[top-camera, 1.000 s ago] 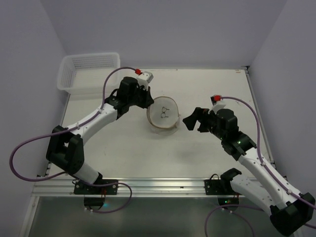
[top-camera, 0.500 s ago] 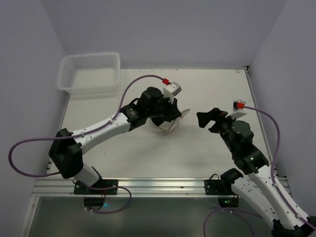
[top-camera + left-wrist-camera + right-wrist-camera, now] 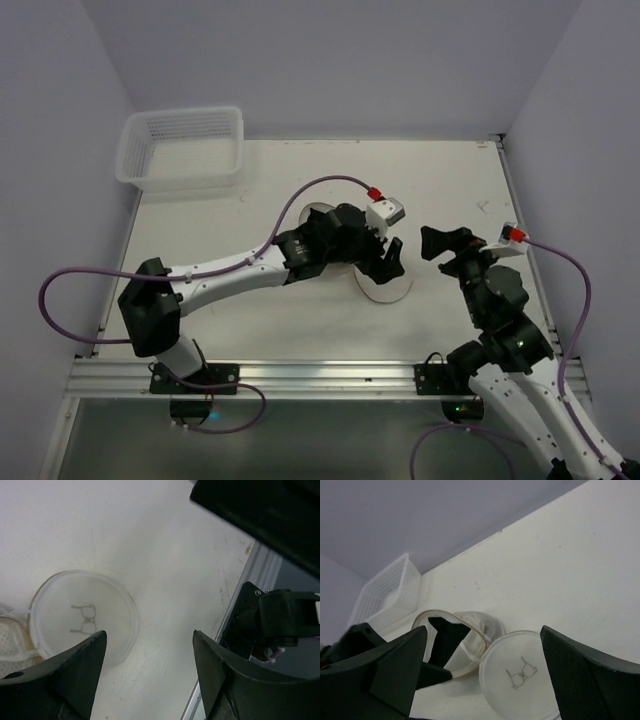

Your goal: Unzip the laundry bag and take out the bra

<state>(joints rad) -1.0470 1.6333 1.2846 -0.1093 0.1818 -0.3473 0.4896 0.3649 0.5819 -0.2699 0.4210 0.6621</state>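
Note:
The laundry bag lies open in the middle of the table. Its mesh body [image 3: 480, 627] with the beige rim sits at the back, partly hidden under my left arm in the top view [image 3: 312, 211]. Its round lid [image 3: 388, 289] with the bra pictogram [image 3: 521, 673] lies flat beside it. Black fabric [image 3: 446, 632], the bra, shows inside the mouth. My left gripper [image 3: 386, 257] hovers over the lid, open and holding nothing [image 3: 150, 672]. My right gripper [image 3: 447, 243] stands open just right of the lid, nothing between its fingers [image 3: 482, 680].
A white plastic mesh basket [image 3: 182, 148] stands at the back left corner [image 3: 387, 600]. The table's metal front rail [image 3: 300, 378] and the right arm's base [image 3: 272, 622] lie near the lid's front side.
My left gripper swept right across the bag, drawing the lid round until it dropped flat, then opened and let go. My right arm drew back to the right.

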